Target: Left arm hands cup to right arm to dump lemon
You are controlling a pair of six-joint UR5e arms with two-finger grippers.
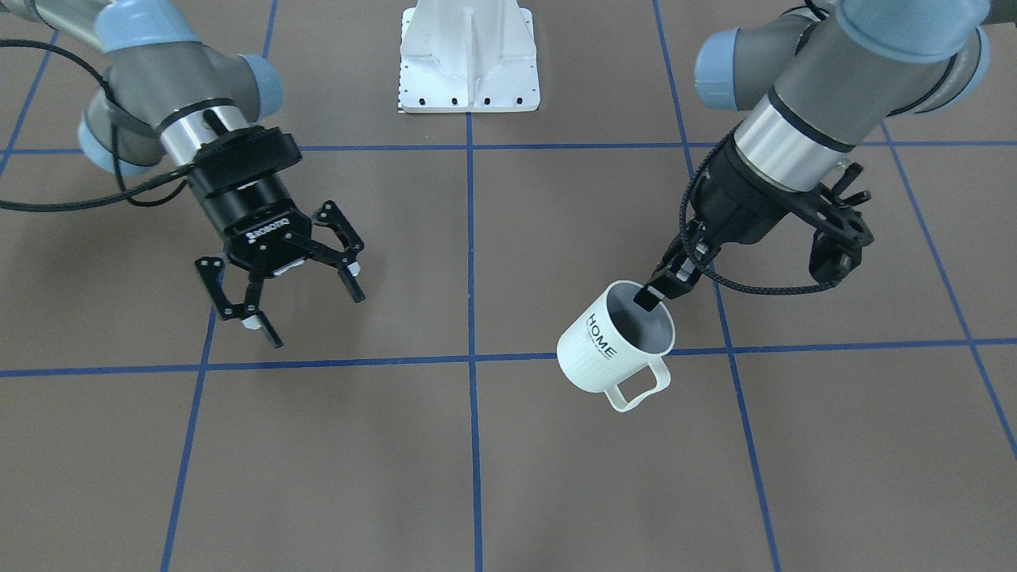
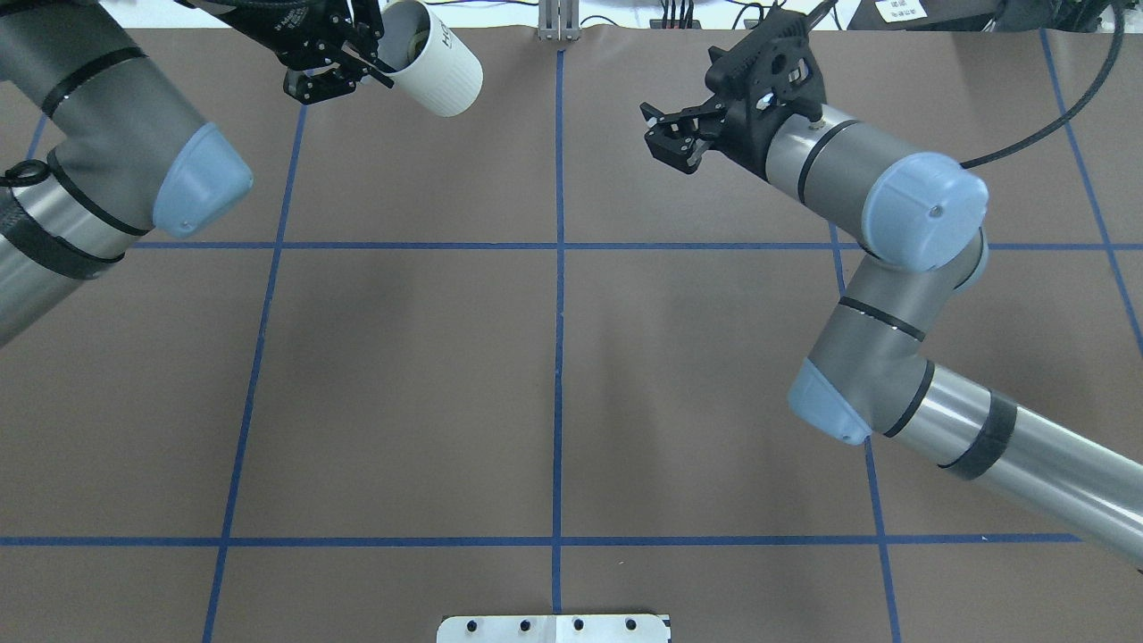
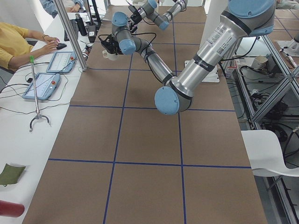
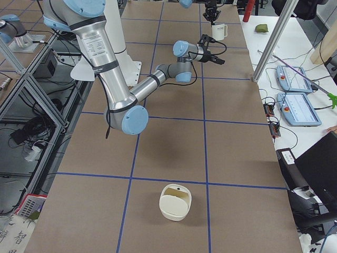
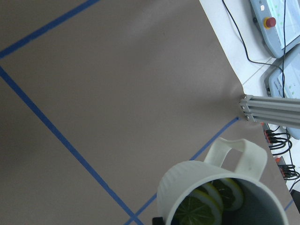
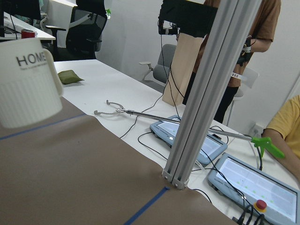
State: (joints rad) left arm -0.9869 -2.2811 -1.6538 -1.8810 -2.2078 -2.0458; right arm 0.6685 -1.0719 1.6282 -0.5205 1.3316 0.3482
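Note:
My left gripper (image 1: 646,297) is shut on the rim of the white ribbed "HOME" cup (image 1: 613,346), one finger inside it, and holds it tilted above the table. The cup also shows at the top of the overhead view (image 2: 439,70). In the left wrist view the cup (image 5: 187,185) holds yellow-green lemon slices (image 5: 199,207). My right gripper (image 1: 318,320), marked ROBOTIQ, is open and empty, about one grid square away from the cup. The right wrist view shows the cup (image 6: 26,84) at its left edge.
The white robot base plate (image 1: 469,67) sits at the table's robot side. An aluminium post (image 6: 206,93) stands at the table's far edge, with teach pendants (image 6: 255,180) and cables behind it. A cream round container (image 4: 175,201) sits on the table's end at my right.

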